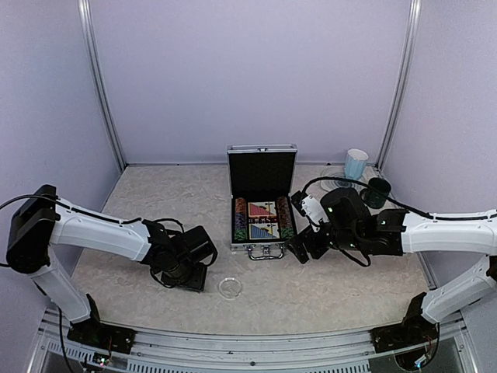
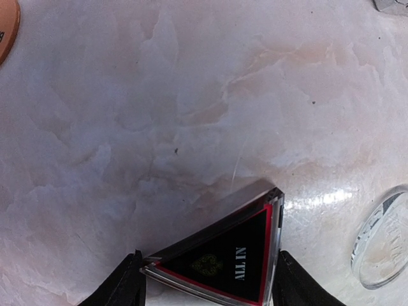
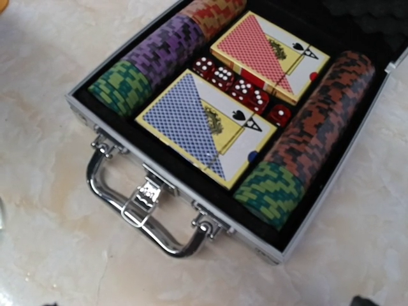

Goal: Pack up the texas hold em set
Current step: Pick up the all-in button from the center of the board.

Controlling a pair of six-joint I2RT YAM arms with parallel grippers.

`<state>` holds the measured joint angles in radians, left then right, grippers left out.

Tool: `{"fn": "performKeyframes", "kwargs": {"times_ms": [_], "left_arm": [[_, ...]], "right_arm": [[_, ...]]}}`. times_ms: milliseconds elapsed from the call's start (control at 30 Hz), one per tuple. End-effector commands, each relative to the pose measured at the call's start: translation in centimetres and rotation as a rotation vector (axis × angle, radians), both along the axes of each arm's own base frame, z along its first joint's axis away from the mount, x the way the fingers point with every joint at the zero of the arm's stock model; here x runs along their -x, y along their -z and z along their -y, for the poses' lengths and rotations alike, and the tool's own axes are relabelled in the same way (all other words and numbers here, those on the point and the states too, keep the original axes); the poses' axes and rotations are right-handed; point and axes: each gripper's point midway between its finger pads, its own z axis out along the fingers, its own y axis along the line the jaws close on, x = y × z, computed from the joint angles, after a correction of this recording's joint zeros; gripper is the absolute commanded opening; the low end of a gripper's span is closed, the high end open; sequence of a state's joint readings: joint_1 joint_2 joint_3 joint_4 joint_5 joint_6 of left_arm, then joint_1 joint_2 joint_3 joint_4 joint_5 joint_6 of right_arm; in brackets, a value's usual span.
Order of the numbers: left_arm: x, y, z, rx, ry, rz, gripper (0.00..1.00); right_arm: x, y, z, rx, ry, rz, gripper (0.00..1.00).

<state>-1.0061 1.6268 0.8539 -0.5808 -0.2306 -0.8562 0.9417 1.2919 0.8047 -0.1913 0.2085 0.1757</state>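
Case (image 1: 262, 172), two chip rows (image 3: 162, 48), two decks (image 3: 204, 124), five dice (image 3: 241, 88); left gripper (image 2: 209, 284) tight on one triangle (image 2: 226, 258), right gripper (image 1: 299, 250) wide

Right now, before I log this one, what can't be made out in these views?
Black triangular ALL IN marker: lower part cut off by left wrist view's bottom edge; lost against left gripper from above.
Orange disc: only a sliver at that view's left edge.
Clear round disc: cut by its right edge, embossing unreadable.
Right gripper: fingertips barely enter right wrist view's bottom edge.
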Motion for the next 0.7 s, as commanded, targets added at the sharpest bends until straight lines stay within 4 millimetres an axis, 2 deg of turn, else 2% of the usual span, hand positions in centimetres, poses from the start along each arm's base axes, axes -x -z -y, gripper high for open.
{"fn": "performKeyframes", "kwargs": {"times_ms": [0, 400, 667], "left_arm": [[-0.3, -0.5, 0.4, -0.01, 0.015, 0.019, 0.58], [-2.1, -5.3, 2.2, 0.025, 0.044, 0.104, 0.58], [-3.6, -8.8, 5.7, 0.065, 0.12, 0.167, 0.58]], "right_arm": [[0.2, -0.4, -0.2, -0.009, -0.01, 0.005, 0.99], [0.2, -2.4, 0.6, -0.044, 0.023, 0.034, 0.99], [-0.5, -2.8, 2.6, -0.017, 0.128, 0.055, 0.99]]}}
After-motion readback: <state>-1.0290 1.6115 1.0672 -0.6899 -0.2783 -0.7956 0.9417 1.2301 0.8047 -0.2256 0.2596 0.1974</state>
